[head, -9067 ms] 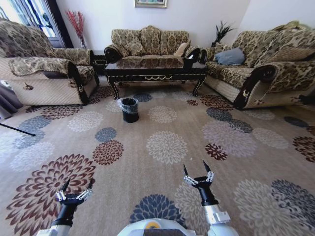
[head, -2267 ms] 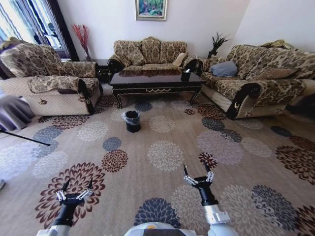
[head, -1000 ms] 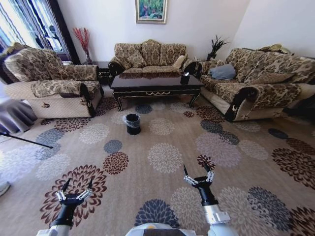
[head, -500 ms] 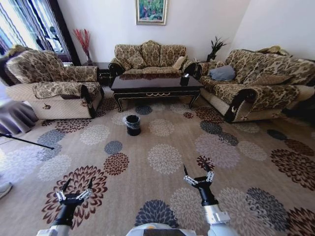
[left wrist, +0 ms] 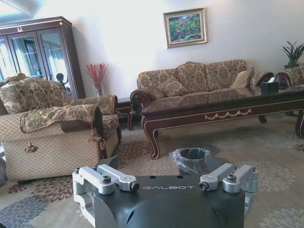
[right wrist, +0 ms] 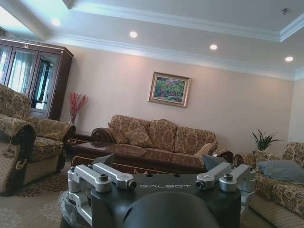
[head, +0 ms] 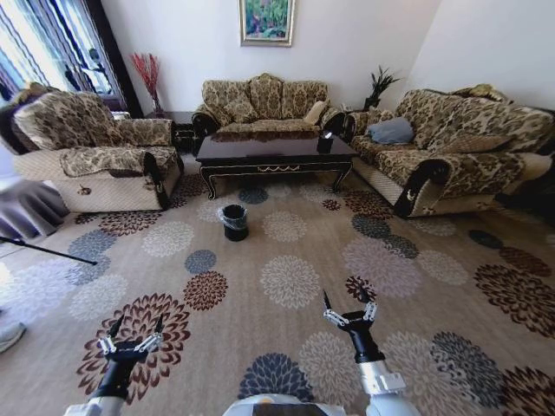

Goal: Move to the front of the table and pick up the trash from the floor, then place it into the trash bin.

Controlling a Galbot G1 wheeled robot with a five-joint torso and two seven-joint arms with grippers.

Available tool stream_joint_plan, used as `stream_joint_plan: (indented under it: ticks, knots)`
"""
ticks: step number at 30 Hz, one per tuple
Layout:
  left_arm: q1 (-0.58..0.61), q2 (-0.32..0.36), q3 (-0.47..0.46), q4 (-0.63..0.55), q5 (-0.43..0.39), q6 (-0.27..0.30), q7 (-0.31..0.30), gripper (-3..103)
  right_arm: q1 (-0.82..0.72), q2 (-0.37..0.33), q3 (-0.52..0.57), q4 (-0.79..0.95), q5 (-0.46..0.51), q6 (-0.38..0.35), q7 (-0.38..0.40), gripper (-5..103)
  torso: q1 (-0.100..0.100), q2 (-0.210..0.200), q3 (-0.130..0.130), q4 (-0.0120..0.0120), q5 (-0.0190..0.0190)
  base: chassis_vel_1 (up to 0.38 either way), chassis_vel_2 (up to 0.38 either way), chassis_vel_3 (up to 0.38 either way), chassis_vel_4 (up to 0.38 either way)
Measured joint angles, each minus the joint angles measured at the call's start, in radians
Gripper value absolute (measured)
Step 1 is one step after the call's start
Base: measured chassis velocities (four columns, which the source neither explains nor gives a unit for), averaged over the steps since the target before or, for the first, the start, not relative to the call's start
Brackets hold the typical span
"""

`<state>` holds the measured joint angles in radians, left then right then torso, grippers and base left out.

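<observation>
We have pulled back from the seating group: across the head view the whole scene has shrunk and sunk, a shift of our camera, not of the furniture. The table now sits in the upper centre of the frame, lower and smaller than nine seconds ago. The trash bin has sunk slightly, still left of centre. More patterned carpet fills the foreground, and a shoe has entered at the left edge.
</observation>
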<state>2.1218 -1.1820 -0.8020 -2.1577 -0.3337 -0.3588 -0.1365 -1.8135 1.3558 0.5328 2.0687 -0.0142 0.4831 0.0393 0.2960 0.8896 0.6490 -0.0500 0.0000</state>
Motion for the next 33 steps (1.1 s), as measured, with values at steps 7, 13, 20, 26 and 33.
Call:
stream_joint_plan:
  ticks: [7,13,20,26,33]
  knots:
    - [0.0,0.0,0.0,0.0,0.0,0.0,0.0,100,0.0,0.0,0.0,0.0,0.0,0.0,0.0,100,0.013,0.031,0.017,0.0,0.0,0.0,0.0,0.0,0.0]
    - [0.0,0.0,0.0,0.0,0.0,0.0,0.0,100,0.0,0.0,0.0,0.0,0.0,0.0,0.0,100,0.026,0.061,0.034,0.0,0.0,0.0,0.0,0.0,0.0]
    - [0.0,0.0,0.0,0.0,0.0,0.0,0.0,100,0.0,0.0,0.0,0.0,0.0,0.0,0.0,100,0.039,0.09,0.051,0.0,0.0,0.0,0.0,0.0,0.0]
    - [0.0,0.0,0.0,0.0,0.0,0.0,0.0,100,0.0,0.0,0.0,0.0,0.0,0.0,0.0,100,0.052,0.119,0.067,0.0,0.0,0.0,0.0,0.0,0.0]
    - [0.0,0.0,0.0,0.0,0.0,0.0,0.0,100,0.0,0.0,0.0,0.0,0.0,0.0,0.0,100,0.068,0.155,0.087,0.0,0.0,0.0,0.0,0.0,0.0]
